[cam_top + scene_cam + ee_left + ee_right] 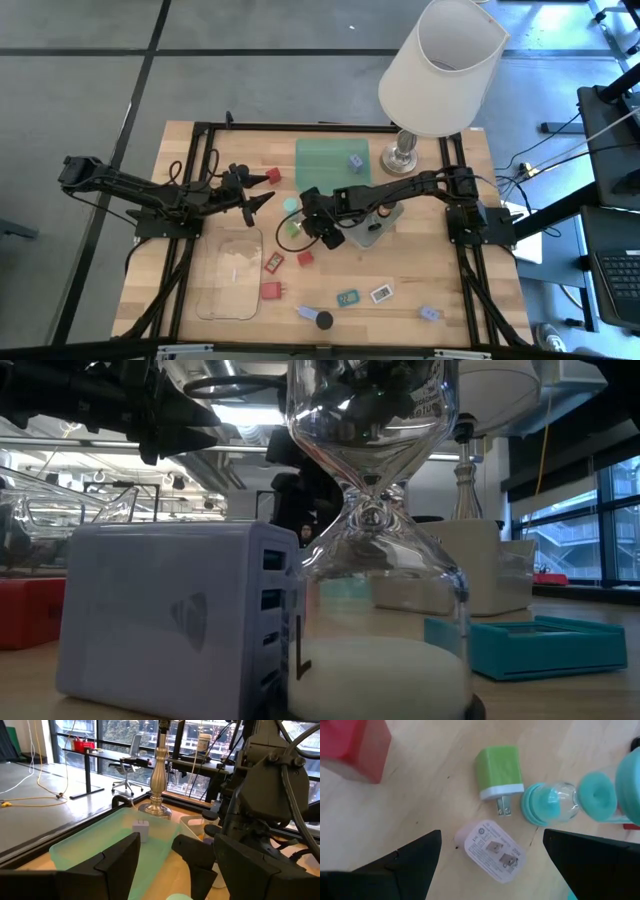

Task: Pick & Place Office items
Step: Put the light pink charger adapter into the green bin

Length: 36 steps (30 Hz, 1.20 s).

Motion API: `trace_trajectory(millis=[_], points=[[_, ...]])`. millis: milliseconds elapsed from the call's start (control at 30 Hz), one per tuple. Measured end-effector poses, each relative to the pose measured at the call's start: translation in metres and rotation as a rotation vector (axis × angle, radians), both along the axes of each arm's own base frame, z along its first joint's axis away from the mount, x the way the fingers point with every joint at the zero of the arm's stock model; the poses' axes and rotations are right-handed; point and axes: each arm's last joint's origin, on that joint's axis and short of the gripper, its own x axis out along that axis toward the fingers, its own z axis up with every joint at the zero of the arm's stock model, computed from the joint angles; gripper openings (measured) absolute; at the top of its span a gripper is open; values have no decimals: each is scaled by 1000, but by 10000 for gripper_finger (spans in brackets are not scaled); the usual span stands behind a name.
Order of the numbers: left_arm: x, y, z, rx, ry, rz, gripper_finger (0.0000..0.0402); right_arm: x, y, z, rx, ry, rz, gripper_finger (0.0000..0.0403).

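Small office items lie scattered on the wooden table. My right gripper (490,870) hangs open, slanting down over a white plug adapter (491,851) that lies flat on the wood between its fingers, untouched. Beside it lie a green plug adapter (499,772), a teal hourglass (565,802) standing upright and a red block (352,747). My left gripper (262,190) is held level and open above the table's left middle, near a red block (272,175). A pale blue-grey piece (356,161) sits on the green tray (325,165).
A clear tray (230,272) lies near left, a grey tray (375,232) under my right arm. The white-shaded lamp (440,70) stands at the far right. Red blocks (273,262), a black cap (324,320) and small cards (381,293) lie toward the near edge.
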Motion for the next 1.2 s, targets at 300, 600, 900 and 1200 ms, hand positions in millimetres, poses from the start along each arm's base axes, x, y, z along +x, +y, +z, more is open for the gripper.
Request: trace_trajectory(millis=[300, 600, 900, 1200], points=[[0, 0, 0, 0, 0, 0, 251, 0, 1, 0, 29, 1, 3, 355], [0, 0, 0, 0, 0, -1, 251, 2, 1, 1, 54, -25, -29, 355], [0, 0, 0, 1, 4, -2, 251, 7, -1, -11, 69, -26, -58, 355], [0, 0, -2, 3, 23, -3, 251, 4, -6, -16, 52, 18, -55, 355]])
